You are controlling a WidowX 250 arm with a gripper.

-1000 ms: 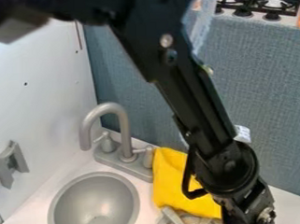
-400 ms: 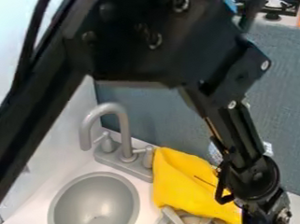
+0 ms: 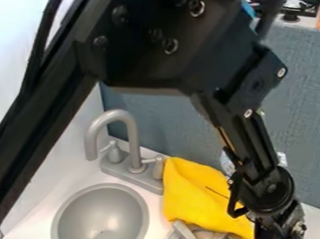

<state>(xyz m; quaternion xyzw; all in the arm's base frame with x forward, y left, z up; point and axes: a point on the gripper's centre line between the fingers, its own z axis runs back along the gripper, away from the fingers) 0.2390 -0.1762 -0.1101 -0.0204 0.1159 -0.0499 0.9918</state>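
The black gripper [image 3: 279, 231] hangs at the lower right, its lower end at the picture's bottom edge. Just left of it lies a yellow cloth [image 3: 196, 194], partly behind the arm's wrist and reaching down beside the gripper. Below the cloth, at the bottom edge, are grey parts of a burner-like fixture [image 3: 184, 232] with a small orange spot. I cannot tell whether anything is held.
A grey round sink basin [image 3: 100, 219] is at the lower left, with a grey faucet [image 3: 133, 142] behind it. A blue-grey panel [image 3: 189, 125] rises behind the counter. A stove [image 3: 296, 6] shows at the upper right.
The arm swung right and its large upper link came into view at the left. The gripper moved right and down, then slightly back left. More of the yellow cloth shows.
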